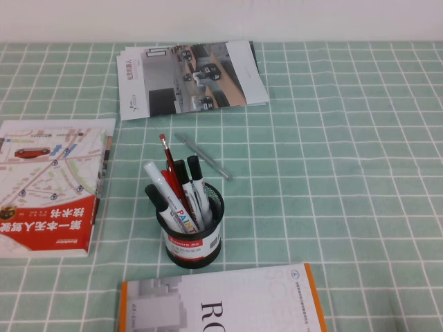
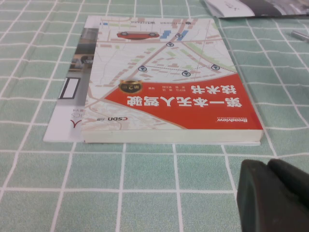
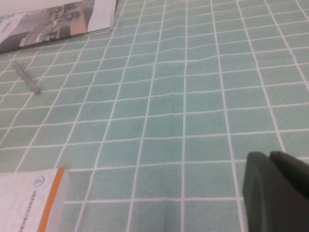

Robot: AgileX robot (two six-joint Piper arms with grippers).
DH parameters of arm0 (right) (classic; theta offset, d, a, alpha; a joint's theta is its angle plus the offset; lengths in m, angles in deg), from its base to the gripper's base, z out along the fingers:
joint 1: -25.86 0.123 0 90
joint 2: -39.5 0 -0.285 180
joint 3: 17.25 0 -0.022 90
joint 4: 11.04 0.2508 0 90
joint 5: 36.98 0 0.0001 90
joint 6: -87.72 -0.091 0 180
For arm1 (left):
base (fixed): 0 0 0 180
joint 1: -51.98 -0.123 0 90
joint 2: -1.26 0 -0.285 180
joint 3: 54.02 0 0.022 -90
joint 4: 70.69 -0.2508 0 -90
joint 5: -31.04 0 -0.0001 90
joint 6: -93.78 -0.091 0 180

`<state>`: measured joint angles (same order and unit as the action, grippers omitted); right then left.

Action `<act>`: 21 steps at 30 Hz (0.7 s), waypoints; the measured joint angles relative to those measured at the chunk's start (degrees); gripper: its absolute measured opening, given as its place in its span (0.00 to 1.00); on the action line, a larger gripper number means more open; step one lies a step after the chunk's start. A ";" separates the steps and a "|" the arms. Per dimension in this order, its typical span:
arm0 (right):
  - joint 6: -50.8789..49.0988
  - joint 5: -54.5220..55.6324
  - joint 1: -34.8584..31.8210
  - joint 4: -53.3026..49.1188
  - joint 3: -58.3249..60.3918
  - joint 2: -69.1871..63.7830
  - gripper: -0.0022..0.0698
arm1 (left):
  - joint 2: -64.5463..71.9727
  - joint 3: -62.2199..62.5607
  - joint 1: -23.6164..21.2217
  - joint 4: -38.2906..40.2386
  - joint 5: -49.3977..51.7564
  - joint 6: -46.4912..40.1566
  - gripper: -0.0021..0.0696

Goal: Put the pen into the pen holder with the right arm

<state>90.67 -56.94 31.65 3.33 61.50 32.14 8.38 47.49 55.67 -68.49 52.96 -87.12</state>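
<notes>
The pen [image 1: 203, 156] lies flat on the green checked cloth just behind the pen holder [image 1: 193, 238], pointing back-left to front-right. It also shows in the right wrist view [image 3: 26, 77], and its end shows in the left wrist view [image 2: 300, 35]. The black mesh holder stands upright and holds several markers, a white PAINT marker and a red-tipped pencil. Neither arm shows in the high view. My right gripper [image 3: 268, 157] is shut and empty, low over bare cloth far from the pen. My left gripper [image 2: 268, 165] is shut and empty, in front of the red book.
A red-and-white book [image 1: 48, 187] lies at the left, also in the left wrist view [image 2: 169, 87]. A magazine [image 1: 190, 76] lies at the back. An orange-edged book [image 1: 221, 304] lies at the front, right before the holder. Bare cloth fills the right half.
</notes>
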 joint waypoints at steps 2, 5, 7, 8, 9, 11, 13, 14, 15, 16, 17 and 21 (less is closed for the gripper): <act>0.00 0.00 0.00 0.00 0.00 0.00 0.00 | 0.00 0.00 0.00 0.00 0.00 0.00 0.02; 0.00 0.00 0.00 0.00 0.00 0.00 0.00 | 0.00 0.00 0.00 0.00 0.00 0.00 0.02; 0.00 0.00 0.00 0.00 0.00 0.00 0.00 | 0.00 0.00 0.00 0.00 0.00 0.00 0.02; 0.00 0.00 0.00 0.00 0.00 0.00 0.00 | 0.00 0.00 0.00 0.00 0.00 0.00 0.02; 0.00 0.00 0.00 0.00 0.00 0.00 0.00 | 0.00 0.00 0.00 0.00 0.00 0.00 0.02; 0.00 0.00 0.00 0.00 0.00 0.00 0.00 | 0.00 0.00 0.00 0.00 0.00 0.00 0.02; 0.00 0.10 0.00 0.00 0.00 0.00 0.00 | 0.00 0.00 0.00 0.00 0.00 0.00 0.02; 0.00 0.25 0.00 0.00 0.00 0.00 0.00 | 0.00 0.00 0.00 0.00 0.00 0.00 0.02; 0.00 0.64 0.00 0.12 0.00 0.00 0.00 | 0.00 0.00 0.00 0.00 0.00 0.00 0.02; 0.00 0.94 0.00 0.42 0.00 0.00 0.00 | 0.00 0.00 0.00 0.00 0.00 0.00 0.02; 0.00 1.43 0.00 0.66 0.00 0.00 0.00 | 0.00 0.00 0.00 0.00 0.00 0.00 0.02; 0.00 4.15 0.00 1.06 0.00 0.00 0.00 | 0.00 0.00 0.00 0.00 0.00 0.00 0.02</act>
<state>90.67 -52.79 31.65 4.39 61.50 32.14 8.38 47.49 55.67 -68.49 52.96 -87.12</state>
